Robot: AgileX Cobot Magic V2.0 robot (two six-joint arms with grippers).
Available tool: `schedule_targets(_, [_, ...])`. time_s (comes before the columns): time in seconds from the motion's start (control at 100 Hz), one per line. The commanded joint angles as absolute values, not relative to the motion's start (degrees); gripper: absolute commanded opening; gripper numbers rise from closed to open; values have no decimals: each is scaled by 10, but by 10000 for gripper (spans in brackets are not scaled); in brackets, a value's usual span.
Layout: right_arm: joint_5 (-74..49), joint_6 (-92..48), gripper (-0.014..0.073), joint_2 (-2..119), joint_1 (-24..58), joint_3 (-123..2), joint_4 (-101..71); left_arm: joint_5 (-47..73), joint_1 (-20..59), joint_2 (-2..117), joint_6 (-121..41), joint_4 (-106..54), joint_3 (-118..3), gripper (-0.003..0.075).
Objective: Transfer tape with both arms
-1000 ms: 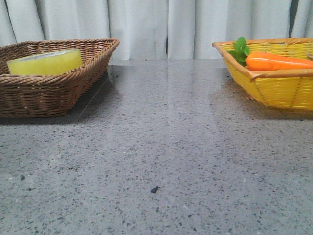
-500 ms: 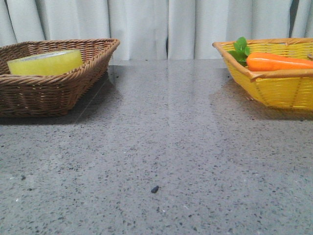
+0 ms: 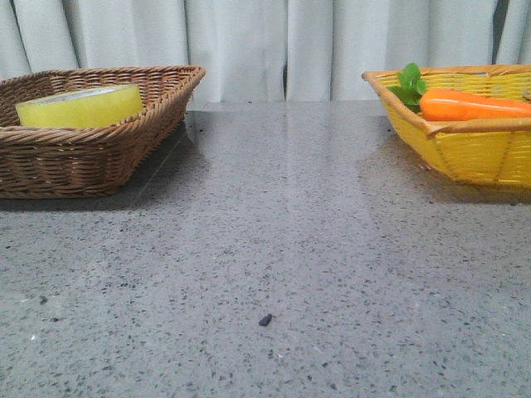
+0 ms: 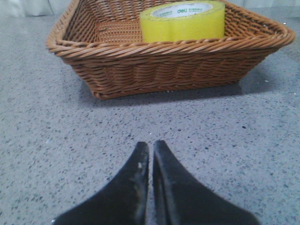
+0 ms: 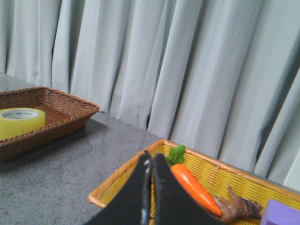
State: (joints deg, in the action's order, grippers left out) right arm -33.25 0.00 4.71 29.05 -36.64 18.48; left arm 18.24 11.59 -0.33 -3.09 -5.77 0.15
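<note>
The yellow tape roll (image 3: 80, 106) lies flat in the brown wicker basket (image 3: 99, 153) at the far left of the table. It also shows in the left wrist view (image 4: 183, 21) with green lettering on its white core, and in the right wrist view (image 5: 19, 122). My left gripper (image 4: 151, 146) is shut and empty, over bare table short of the brown basket (image 4: 164, 70). My right gripper (image 5: 150, 157) is shut and empty, above the near rim of the yellow basket (image 5: 117, 180). Neither gripper shows in the front view.
The yellow basket (image 3: 473, 153) at the far right holds an orange carrot (image 3: 469, 105) with green leaves; the right wrist view also shows a brown object (image 5: 232, 206) and a purple block (image 5: 281, 214) in it. Grey curtains hang behind the speckled table (image 3: 274, 240).
The front view has shifted very slightly; the baskets and the tape stay where they were. No gripper enters the front view.
</note>
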Motion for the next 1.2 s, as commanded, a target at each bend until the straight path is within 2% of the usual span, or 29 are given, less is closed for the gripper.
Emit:
schedule_targets(0.0, [-288, -3, -66, 55, 291, -379, 195, 158, 113, -17, -22, -62, 7, -21])
schedule_targets(0.97, [-287, -3, -66, 55, 291, -376, 196, 159, 113, -18, -22, -62, 7, -21])
schedule_targets(1.09, [-301, -3, -66, 50, 273, -355, 200, 159, 113, -18, -22, -62, 7, -21])
schedule_targets(1.19, [-305, 0, -66, 45, 220, -307, 201, 159, 113, -18, -22, -62, 7, -21])
